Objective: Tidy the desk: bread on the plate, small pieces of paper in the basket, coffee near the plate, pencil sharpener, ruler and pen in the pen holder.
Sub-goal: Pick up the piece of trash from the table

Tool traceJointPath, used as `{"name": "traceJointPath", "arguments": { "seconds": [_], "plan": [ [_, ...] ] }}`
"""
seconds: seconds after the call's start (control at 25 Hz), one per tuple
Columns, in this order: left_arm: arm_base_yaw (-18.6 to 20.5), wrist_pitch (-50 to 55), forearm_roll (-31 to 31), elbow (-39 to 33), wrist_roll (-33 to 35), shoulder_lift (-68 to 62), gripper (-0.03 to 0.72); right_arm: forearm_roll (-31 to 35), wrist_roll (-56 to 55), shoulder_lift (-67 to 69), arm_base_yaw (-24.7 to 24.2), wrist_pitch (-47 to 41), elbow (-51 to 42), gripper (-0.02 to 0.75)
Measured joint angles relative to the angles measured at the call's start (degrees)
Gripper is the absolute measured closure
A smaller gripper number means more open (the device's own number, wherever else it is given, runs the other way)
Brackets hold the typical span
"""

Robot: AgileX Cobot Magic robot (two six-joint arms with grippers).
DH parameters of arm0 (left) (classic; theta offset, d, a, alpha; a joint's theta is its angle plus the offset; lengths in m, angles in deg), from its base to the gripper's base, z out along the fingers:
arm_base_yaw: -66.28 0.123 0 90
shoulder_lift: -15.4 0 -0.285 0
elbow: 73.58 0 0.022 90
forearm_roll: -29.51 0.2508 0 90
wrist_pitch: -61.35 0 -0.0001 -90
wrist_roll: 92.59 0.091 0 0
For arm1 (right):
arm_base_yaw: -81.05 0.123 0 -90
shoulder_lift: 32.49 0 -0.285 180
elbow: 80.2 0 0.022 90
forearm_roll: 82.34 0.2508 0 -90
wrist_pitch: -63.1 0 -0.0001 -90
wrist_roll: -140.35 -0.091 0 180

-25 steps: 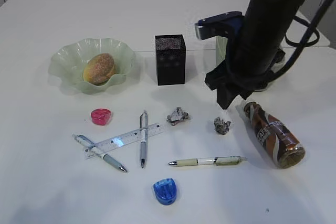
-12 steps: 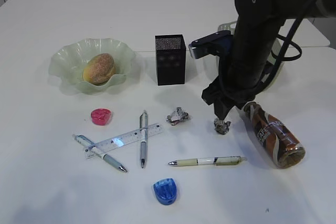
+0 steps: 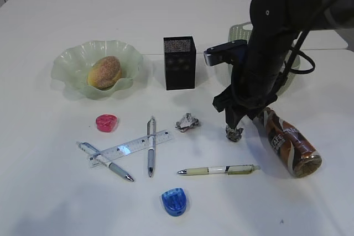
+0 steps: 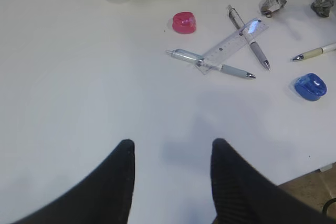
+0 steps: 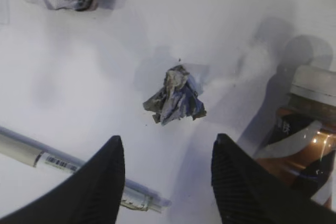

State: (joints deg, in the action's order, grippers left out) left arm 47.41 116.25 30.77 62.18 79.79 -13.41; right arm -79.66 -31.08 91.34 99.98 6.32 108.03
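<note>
I am working over the desk [image 3: 50, 203], which is offering wide bare room along its near and left stretches. My right arm is reaching down from the far right, and my right gripper [image 5: 167, 177] is hanging just above the right paper ball [image 5: 175, 98] with its jaws standing apart and empty, one finger [image 5: 100, 187] on each side of it. That grey-white ball is sitting crumpled between the green pen [image 3: 218, 169] on its near side and the coffee [image 3: 287, 143], which is lying on its side just to the right, cap toward my gripper. The second paper ball [image 3: 187, 122] is lying well to the left of the first. The basket [image 3: 239, 30] is showing behind my arm at the far right. My left gripper [image 4: 170, 182] is hovering open and empty over bare desk at the near left. The bread [image 3: 104, 72] is resting in the plate [image 3: 69, 62], and the pen holder [image 3: 179, 62] is standing upright right of it.
</note>
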Motion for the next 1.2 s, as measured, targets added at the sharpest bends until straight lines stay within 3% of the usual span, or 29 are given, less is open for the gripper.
{"name": "traceJointPath", "arguments": {
  "seconds": [1.2],
  "plan": [
    [0.0,0.0,0.0,0.0,0.0,0.0,0.358,0.8,-0.2,6.1,-0.4,4.8,0.3,0.314]
  ]
}}
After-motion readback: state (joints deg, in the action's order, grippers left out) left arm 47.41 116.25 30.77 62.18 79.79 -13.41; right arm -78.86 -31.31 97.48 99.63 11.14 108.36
